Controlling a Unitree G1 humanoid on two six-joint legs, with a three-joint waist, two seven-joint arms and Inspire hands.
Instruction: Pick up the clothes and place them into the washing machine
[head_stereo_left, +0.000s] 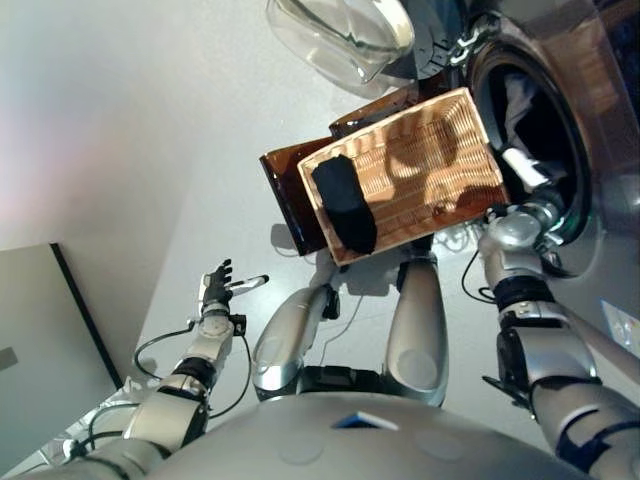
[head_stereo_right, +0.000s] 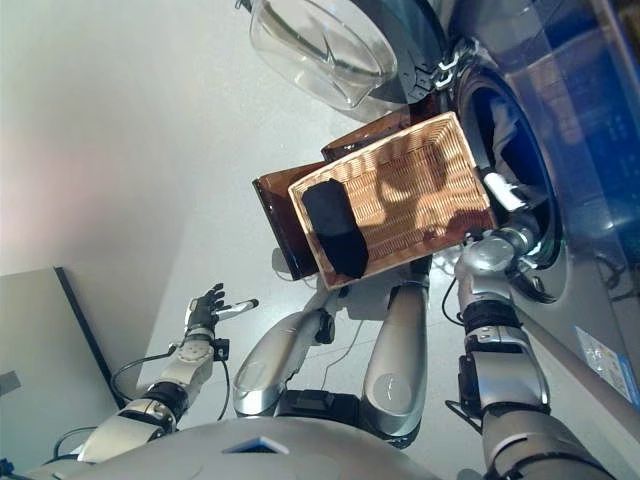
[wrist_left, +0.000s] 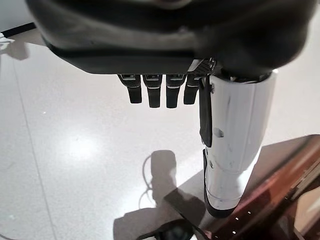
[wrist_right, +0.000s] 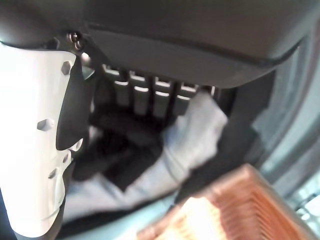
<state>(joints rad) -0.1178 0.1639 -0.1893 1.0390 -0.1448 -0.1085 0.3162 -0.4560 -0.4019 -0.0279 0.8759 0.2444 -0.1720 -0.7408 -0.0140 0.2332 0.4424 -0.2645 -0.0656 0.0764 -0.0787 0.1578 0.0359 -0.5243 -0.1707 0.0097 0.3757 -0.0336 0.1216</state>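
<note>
A wicker basket (head_stereo_left: 440, 150) sits on a brown stand (head_stereo_left: 285, 190) in front of me, with one dark garment (head_stereo_left: 345, 205) lying at its left end. To its right is the washing machine's drum opening (head_stereo_left: 545, 130). My right hand (head_stereo_left: 520, 165) reaches into that opening, its fingers (wrist_right: 155, 92) straight. Just past them in the drum lie a white cloth (wrist_right: 195, 135) and a dark cloth (wrist_right: 125, 150); they hold neither. A corner of the basket (wrist_right: 220, 210) shows below the hand. My left hand (head_stereo_left: 215, 285) hangs open over the floor at the lower left, holding nothing.
The washer's round glass door (head_stereo_left: 340, 35) stands swung open beyond the basket. A grey panel with a dark edge (head_stereo_left: 40, 340) stands at the lower left. Pale floor spreads to the left of the stand (wrist_left: 280, 185).
</note>
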